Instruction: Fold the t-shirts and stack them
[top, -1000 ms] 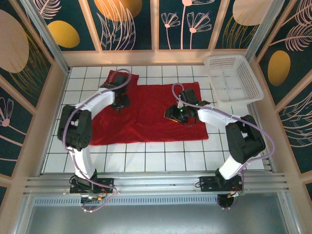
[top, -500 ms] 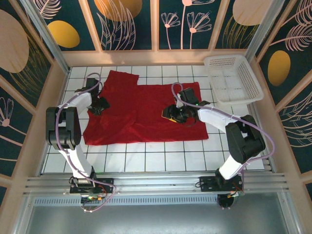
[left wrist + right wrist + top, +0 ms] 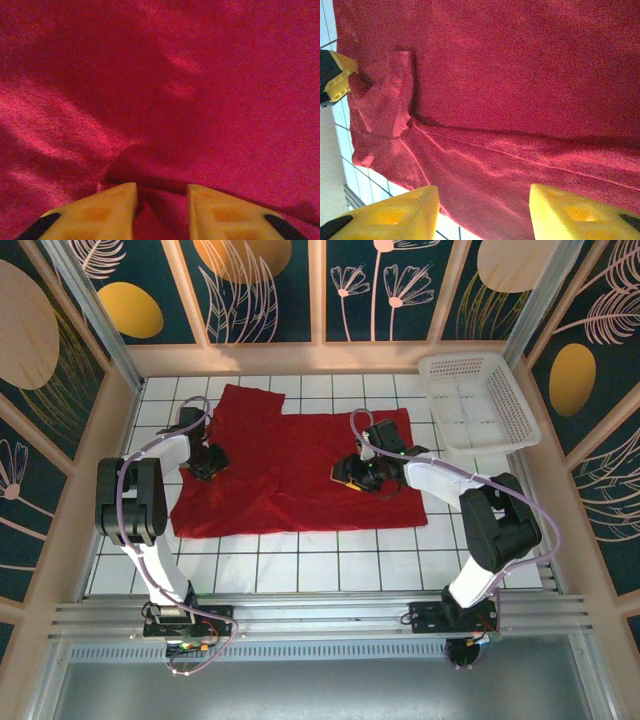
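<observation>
Left tool (image 3: 207, 460) first: it sits at the nine o'clock edge of the t-shirt (image 3: 300, 475). On its wrist camera I see both yellow fingers (image 3: 100, 210) drawn fairly close, with a ridge of red cloth humped between them. I cannot tell whether they have actually bitten on that ridge. My right tool (image 3: 352, 473) is over the cloth, toward three o'clock of the shirt's middle. Its jaws stand wide and hold nothing, and I cannot tell whether it touches the fabric.

Nearest me, at six o'clock, bare bench (image 3: 300, 560) tiles run along the shirt's near edge. The shirt lies spread and mostly flat across the middle of the bench, its near side already folded in, with one flap jutting toward eleven o'clock. Beyond it, in the one o'clock corner, the white mesh basket (image 3: 520, 410) stands apart from the cloth.

I judge the step in hand to be taking the nine o'clock edge for the next fold. To do it well, I would close the left tool fully before any lift and check that the pinch holds the whole edge, not just a surface wrinkle. I would keep the lift low and carry the edge straight toward three o'clock. The right tool should pin or grip the cloth so the body does not drag, because this fabric looks slippery.
</observation>
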`<state>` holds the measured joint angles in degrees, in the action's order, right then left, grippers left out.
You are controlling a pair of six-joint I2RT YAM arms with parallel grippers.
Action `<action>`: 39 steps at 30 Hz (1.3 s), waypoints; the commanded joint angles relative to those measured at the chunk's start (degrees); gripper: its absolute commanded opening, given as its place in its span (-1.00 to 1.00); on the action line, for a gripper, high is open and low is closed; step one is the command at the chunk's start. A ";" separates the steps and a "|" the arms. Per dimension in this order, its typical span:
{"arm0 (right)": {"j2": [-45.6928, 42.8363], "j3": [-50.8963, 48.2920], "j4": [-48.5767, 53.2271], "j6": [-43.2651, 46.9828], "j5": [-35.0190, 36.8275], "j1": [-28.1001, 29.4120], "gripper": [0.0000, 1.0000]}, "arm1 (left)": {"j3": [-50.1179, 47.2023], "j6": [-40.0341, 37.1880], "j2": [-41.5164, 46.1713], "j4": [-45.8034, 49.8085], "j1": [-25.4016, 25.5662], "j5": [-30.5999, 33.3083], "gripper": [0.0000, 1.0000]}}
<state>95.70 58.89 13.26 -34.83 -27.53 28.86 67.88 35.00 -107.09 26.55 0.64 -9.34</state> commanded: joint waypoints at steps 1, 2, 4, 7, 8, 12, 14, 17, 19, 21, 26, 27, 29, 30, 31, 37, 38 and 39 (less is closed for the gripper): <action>0.63 1.43 -0.78 0.23 -0.95 0.30 0.02 | 0.07 0.96 1.03 -1.83 -0.12 -3.02 -0.43; 0.67 1.49 -0.78 0.20 -0.95 0.27 0.02 | 0.15 0.98 1.33 -1.97 -0.12 -3.13 -0.44; 0.61 1.35 -0.78 0.20 -0.87 0.32 0.02 | 0.24 0.87 1.93 -2.43 -0.12 -3.14 -0.44; 0.54 1.22 -0.85 0.18 -0.77 0.32 0.02 | 0.33 0.34 2.66 -3.07 -0.12 -3.14 -0.44; 0.55 1.09 -0.86 0.11 -0.77 0.32 0.02 | 0.33 0.17 3.06 -3.37 -0.11 -3.14 -0.44; 0.35 0.79 -0.78 0.10 -0.68 0.32 0.02 | -0.10 -0.63 4.98 -4.44 -0.07 -2.27 -0.52; 0.22 0.64 -0.67 0.12 -0.60 0.32 0.02 | -1.08 -0.88 6.72 -6.00 -0.11 -1.91 -0.56; 0.15 0.61 -0.78 0.03 -0.51 0.32 0.01 | -2.38 -1.10 8.51 -7.64 -0.12 -1.93 -0.61; 0.16 0.56 -0.78 0.03 -0.46 0.32 0.01 | -2.04 -1.49 8.28 -5.92 -0.11 0.26 -0.62; 0.13 0.59 -0.73 0.08 -0.60 0.32 0.01 | -0.84 -2.18 6.95 -2.25 -0.12 4.71 -0.58; 0.10 0.60 -0.57 0.16 -0.60 0.32 0.00 | 0.26 -2.32 3.56 0.32 -0.12 7.13 -0.49; 0.05 0.57 -0.52 0.12 -0.64 0.32 0.00 | 0.90 -1.99 2.50 2.04 -0.12 8.39 -0.49; -0.11 0.52 -0.34 0.18 -0.46 0.32 0.00 | 0.69 -1.47 1.31 3.44 -0.09 9.85 -0.46; -0.20 0.43 -0.34 0.15 -0.42 0.32 0.00 | 0.02 -1.18 1.41 3.00 -0.10 9.83 -0.45; -0.31 0.24 -0.34 0.16 -0.34 0.32 0.00 | -0.64 -1.00 1.40 2.51 -0.12 9.36 -0.43; -0.33 -0.03 -0.43 0.09 -0.42 0.32 0.00 | -1.19 0.14 0.18 1.92 -0.12 8.03 -0.41; -0.11 0.16 -0.34 0.11 -0.42 0.32 0.00 | -1.08 0.24 -0.06 2.01 -0.12 7.79 -0.40; -0.16 0.20 -0.31 0.16 -0.38 0.32 0.00 | -1.08 0.37 -0.18 2.02 -0.12 7.47 -0.41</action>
<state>95.70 58.87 13.23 -34.85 -27.53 28.86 66.96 34.35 -106.04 27.24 0.69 -2.04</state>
